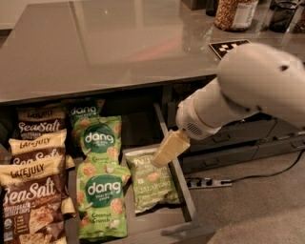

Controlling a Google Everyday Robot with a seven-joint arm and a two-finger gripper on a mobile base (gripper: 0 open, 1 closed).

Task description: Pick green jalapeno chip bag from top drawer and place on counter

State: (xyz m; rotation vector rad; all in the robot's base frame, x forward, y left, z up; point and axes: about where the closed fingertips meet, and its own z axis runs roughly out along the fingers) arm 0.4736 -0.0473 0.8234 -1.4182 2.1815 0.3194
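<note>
The green jalapeno chip bag (152, 180) lies flat in the right row of the open top drawer (187, 196), face up. My gripper (164, 153) hangs from the white arm, which reaches in from the right. It sits just above the bag's upper right corner, over the drawer's right wall, and holds nothing that I can see. The glossy grey-brown counter (119, 43) lies above the drawer, with the black-and-white marker tile (228, 46) on its right side.
Brighter green Dang bags (102, 202) fill the drawer's middle row. Brown Sea Salt bags (33, 200) fill the left row. A jar (234, 13) stands at the counter's back right. Narrower grey drawers (228, 153) and a power strip (209, 182) are to the right.
</note>
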